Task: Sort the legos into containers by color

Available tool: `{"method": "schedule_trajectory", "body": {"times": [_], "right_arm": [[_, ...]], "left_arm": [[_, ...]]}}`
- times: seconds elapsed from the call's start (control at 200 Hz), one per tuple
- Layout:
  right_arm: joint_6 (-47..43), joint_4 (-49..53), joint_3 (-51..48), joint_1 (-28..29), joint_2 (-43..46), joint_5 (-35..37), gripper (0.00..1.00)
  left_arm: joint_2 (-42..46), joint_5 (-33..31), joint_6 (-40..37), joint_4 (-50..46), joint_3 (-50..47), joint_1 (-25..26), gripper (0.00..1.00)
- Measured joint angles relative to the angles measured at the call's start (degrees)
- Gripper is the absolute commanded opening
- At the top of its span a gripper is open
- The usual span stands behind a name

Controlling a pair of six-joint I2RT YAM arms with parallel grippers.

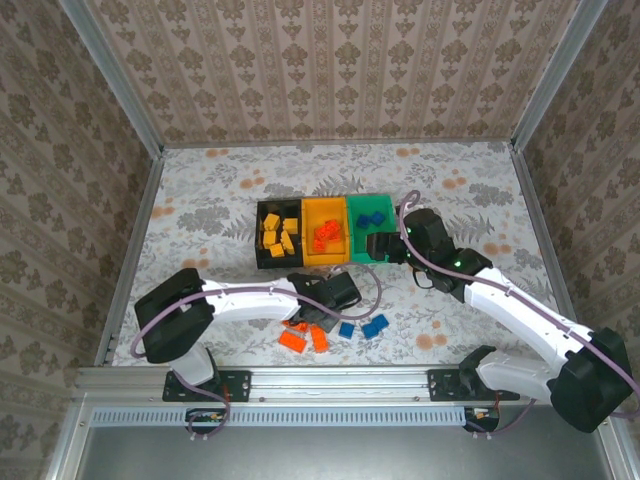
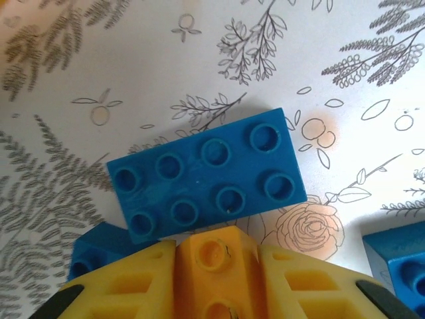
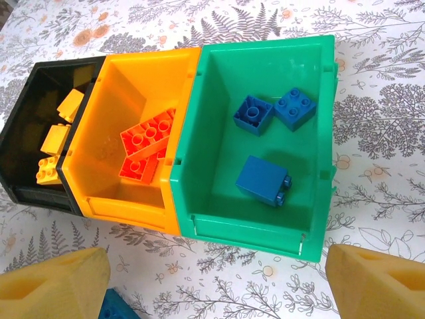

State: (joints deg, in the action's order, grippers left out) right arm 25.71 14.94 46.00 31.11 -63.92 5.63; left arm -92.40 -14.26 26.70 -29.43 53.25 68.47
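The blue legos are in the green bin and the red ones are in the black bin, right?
Not quite. The red-orange legos lie in the yellow-orange bin, as the right wrist view shows; the black bin holds yellow legos. The blue legos are indeed in the green bin.

The bins (image 1: 321,203) stand joined in a row at mid-table (image 1: 200,200). In the row, the left bin (image 3: 25,136) holds several bricks (image 3: 54,139), the middle bin (image 3: 126,93) holds a small heap (image 3: 143,149), and the right bin (image 3: 219,100) holds three: two (image 3: 295,108) side by side toward its far wall and one (image 3: 263,179) nearer its front. In front of the row, loose bricks (image 1: 293,340) lie in a line on the table. The left gripper (image 2: 216,249) hangs in front of the middle bin, above that line, with the held brick (image 2: 214,282) between its fingers, just before a flat brick (image 2: 206,176). The right gripper (image 3: 214,272) is above the front right part of the right bin.
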Motion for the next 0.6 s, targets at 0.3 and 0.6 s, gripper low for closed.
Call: {"method": "schedule_trajectory", "body": {"times": [0.3, 0.6], "right_arm": [[0.04, 0.00, -0.04, 0.00, 0.76, 0.00, 0.86], [0.20, 0.04, -0.48, 0.00, 0.83, -0.07, 0.87]], "left_arm": [[15.87, 0.92, -0.24, 0.39, 2.05, -13.22, 0.30], [9.27, 5.62, -1.31, 4.04, 7.17, -31.28, 0.28]]}}
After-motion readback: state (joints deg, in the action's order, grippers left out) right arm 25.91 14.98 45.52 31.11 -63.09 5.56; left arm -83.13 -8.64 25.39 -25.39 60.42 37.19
